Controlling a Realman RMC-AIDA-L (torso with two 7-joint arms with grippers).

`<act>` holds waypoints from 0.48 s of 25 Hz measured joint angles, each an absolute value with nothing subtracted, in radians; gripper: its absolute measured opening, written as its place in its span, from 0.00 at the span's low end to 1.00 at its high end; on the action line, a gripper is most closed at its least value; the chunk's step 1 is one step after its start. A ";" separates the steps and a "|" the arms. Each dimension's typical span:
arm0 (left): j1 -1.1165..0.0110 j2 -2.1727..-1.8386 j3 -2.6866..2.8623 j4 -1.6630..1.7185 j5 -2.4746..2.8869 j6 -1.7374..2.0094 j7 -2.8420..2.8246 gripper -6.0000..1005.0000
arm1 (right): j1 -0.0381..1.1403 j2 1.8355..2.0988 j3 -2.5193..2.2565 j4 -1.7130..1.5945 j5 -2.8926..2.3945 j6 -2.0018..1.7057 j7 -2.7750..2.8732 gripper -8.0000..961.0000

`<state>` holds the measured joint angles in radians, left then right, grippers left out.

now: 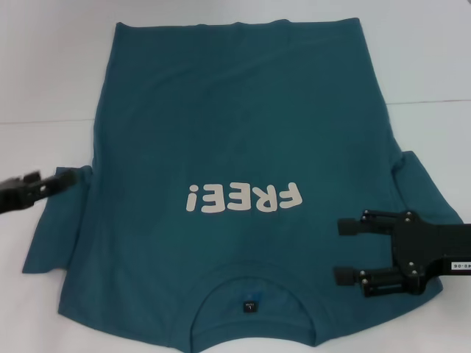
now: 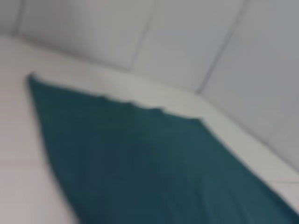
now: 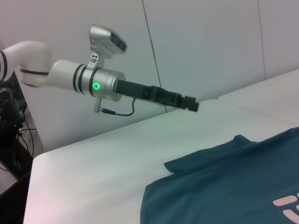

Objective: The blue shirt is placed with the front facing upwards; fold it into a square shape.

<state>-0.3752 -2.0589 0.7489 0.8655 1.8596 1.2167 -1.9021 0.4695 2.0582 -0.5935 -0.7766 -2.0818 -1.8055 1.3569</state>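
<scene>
The blue shirt (image 1: pixel 243 125) lies flat on the white table (image 1: pixel 44 73), front up. Its white "FREE!" lettering (image 1: pixel 244 198) reads upside down and the collar (image 1: pixel 252 294) is at the near edge. My right gripper (image 1: pixel 342 251) hovers open over the shirt's right shoulder, beside the right sleeve (image 1: pixel 423 187). My left gripper (image 1: pixel 70 178) is shut, with its tip at the edge of the left sleeve (image 1: pixel 55 235). In the right wrist view the left gripper (image 3: pixel 195 106) hangs above the table, apart from the shirt (image 3: pixel 224 186). The left wrist view shows the shirt (image 2: pixel 140 163), the table and the wall panels.
White table surface surrounds the shirt on both sides and beyond the far hem (image 1: pixel 243 23). A seam in the tabletop (image 1: pixel 44 121) runs across. White wall panels (image 3: pixel 210 42) stand behind the table.
</scene>
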 joint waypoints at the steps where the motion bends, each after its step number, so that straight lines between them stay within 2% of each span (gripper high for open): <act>1: -0.378 -2.054 0.750 0.865 1.887 1.211 -1.935 0.86 | 0.470 2.058 -0.594 -0.777 -2.082 -1.805 1.357 0.94; 7: -0.438 -2.023 0.739 0.838 2.090 1.138 -2.146 0.86 | 0.477 2.059 -0.596 -0.777 -2.082 -1.805 1.357 0.94; 12: -0.475 -2.020 0.742 0.814 2.194 1.087 -2.201 0.86 | 0.485 2.059 -0.601 -0.778 -2.084 -1.805 1.359 0.94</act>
